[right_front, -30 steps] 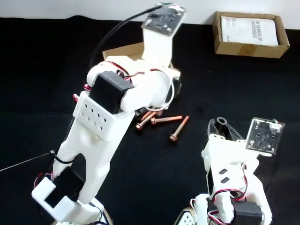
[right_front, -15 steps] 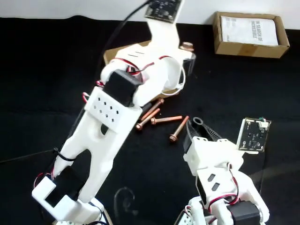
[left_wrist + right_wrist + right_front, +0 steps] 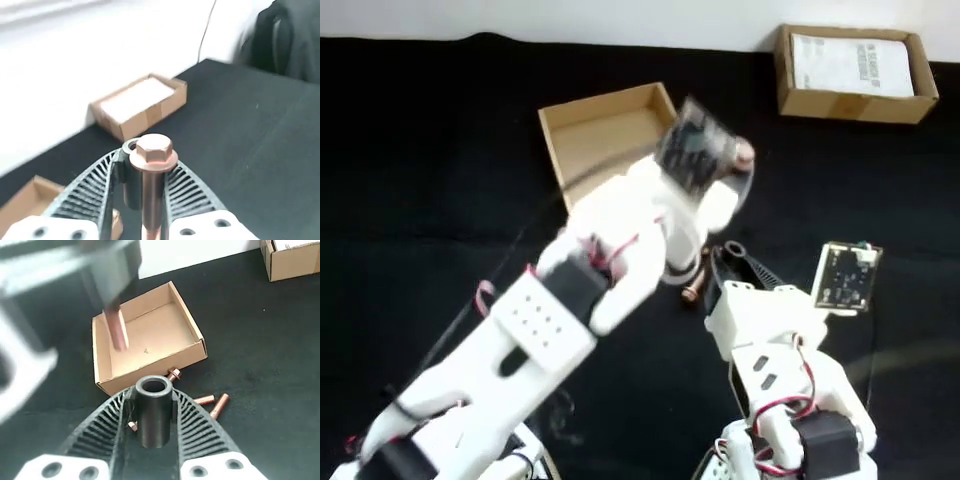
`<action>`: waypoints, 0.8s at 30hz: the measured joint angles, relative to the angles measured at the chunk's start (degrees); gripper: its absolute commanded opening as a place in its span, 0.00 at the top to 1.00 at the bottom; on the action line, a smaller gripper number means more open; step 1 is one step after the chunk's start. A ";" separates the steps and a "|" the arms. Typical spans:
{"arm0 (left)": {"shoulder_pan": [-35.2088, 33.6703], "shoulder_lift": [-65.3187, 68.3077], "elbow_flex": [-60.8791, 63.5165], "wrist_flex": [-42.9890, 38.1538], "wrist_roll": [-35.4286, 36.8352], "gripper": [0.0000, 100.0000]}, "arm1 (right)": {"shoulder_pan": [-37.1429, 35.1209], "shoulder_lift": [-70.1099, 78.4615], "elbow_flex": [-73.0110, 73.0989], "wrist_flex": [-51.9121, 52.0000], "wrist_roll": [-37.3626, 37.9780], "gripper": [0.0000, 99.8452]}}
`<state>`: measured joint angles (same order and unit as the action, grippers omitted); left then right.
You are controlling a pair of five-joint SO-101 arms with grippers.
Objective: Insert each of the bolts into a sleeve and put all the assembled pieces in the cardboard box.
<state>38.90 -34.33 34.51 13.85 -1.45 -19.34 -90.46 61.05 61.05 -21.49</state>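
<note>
While the left gripper (image 3: 150, 152) is clamping a copper bolt (image 3: 153, 165) by its shank, the hex head standing clear of the jaws, the right gripper (image 3: 154, 390) is squeezing a black sleeve (image 3: 153, 415) with its open bore facing up. Both are hanging above the table near the open cardboard box (image 3: 552, 150), so I'd say the mating step is the one in hand: bolt and sleeve are close but apart, and nothing is lying in the box.

To my eye the next move is calling for the bolt's tip to be lined up over the bore and pushed straight down. A tilt would likely catch it on the sleeve's rim.

The left wrist view is giving the bolt head plainly, plus a second box (image 3: 125, 122) holding white paper at the table's far edge. The right wrist view is offering the sleeve's bore, the box's bare floor, and what the big white arm is largely covering from above: loose bolts (image 3: 218, 406) lying just in front of the box.
</note>
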 measured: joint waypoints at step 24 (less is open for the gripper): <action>-9.67 -9.67 7.82 0.00 8.62 0.99 | -0.44 0.00 25.85 -35.34 14.07 0.99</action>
<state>29.23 -44.00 42.33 13.85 7.16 -19.78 -90.46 86.90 25.71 -7.43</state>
